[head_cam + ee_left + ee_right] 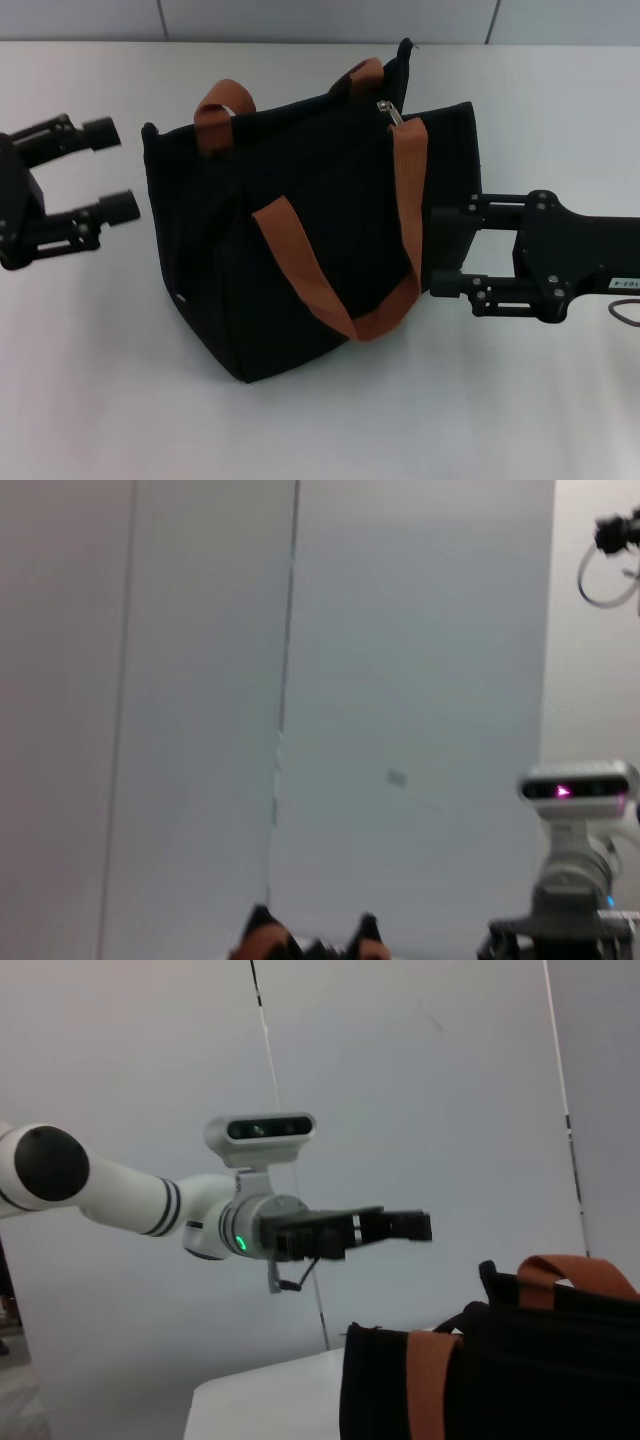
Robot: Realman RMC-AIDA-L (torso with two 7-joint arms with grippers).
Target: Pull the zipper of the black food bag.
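Standing on table: the black food bag sits upright at the centre of the head view on the white table, its top edge toward the upper middle of the frame
Zipper: the zipper, a small silver pull tab, lies on the top edge of the bag, in the upper middle of the frame, right of centre, just beside the top of one orange strap
Handles: two rust-orange handles; one loops down over the front panel, the other arches over the top at the upper left of the bag
Right gripper: the right gripper is at the right of the frame, level with the bag's right side, fingers spread wide, tips touching or just beside the fabric; the zipper lies above it and to its left, apart from it
Left gripper: the left gripper is at the left edge of the frame, fingers wide apart, holding nothing, near the bag's left corner but clear of it; the zipper is well to its right, across the bag
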